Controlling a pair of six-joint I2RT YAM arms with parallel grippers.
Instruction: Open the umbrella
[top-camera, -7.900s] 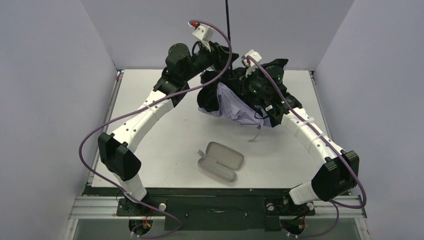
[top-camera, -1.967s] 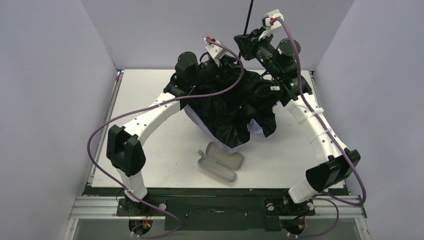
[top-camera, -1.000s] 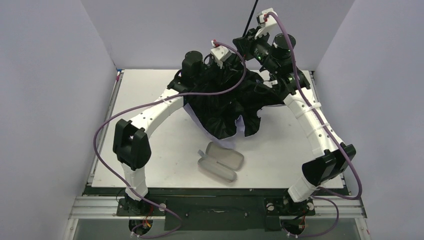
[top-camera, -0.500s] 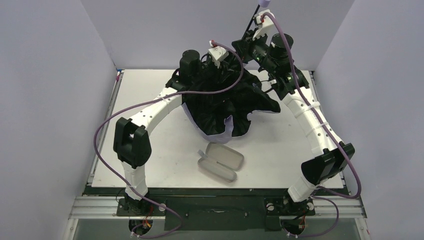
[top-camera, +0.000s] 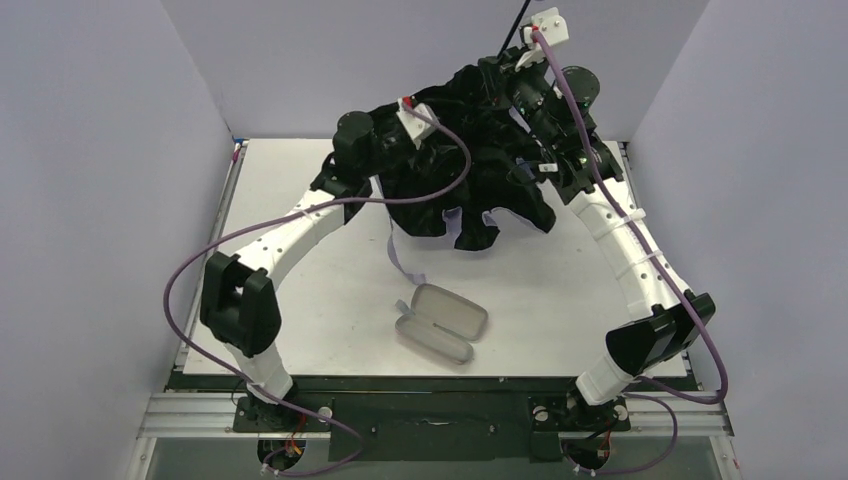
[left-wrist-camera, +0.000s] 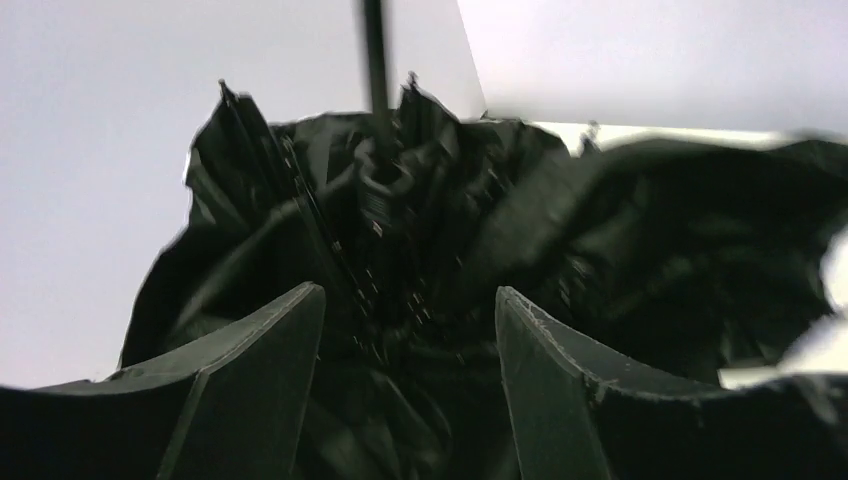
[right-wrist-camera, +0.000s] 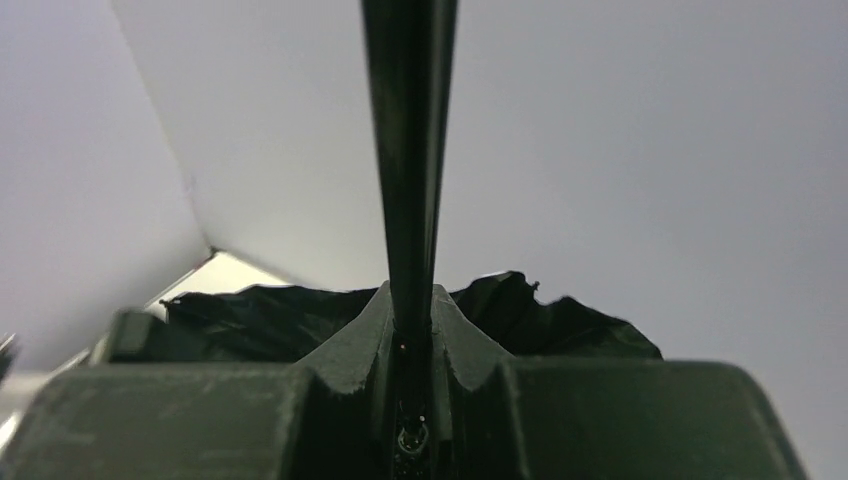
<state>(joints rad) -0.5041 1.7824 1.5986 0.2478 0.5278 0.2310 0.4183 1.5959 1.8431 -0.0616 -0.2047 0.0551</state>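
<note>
**Umbrella caught mid-opening.** The umbrella (top-camera: 470, 175) hangs in the air over the far side of the table (top-camera: 290, 210), carried between two robot arms with its black lining turned toward the overhead camera.

The right fingers (right-wrist-camera: 362, 345) are closed tight on the thin black shaft (right-wrist-camera: 408, 150), which runs straight up out of their grip and past the top of the overhead view. That hold appears meant to anchor the stem so the canopy can be pushed along it.

The left fingers (left-wrist-camera: 265, 370) are spread wide, one on each side of the crumpled lining where the ribs gather round the shaft. They seem placed to straddle the sliding collar and drive it, though whether they press on anything cannot be made out.

The canopy is slack and folded in on itself, its ribs not yet stretched, so the opening looks partly done at best. A pale lavender strip (top-camera: 398, 258) dangles from the fabric toward the table. An oval grey case (top-camera: 440, 322) lies apart on the table, nearer the arm bases and out of the way of the work.
</note>
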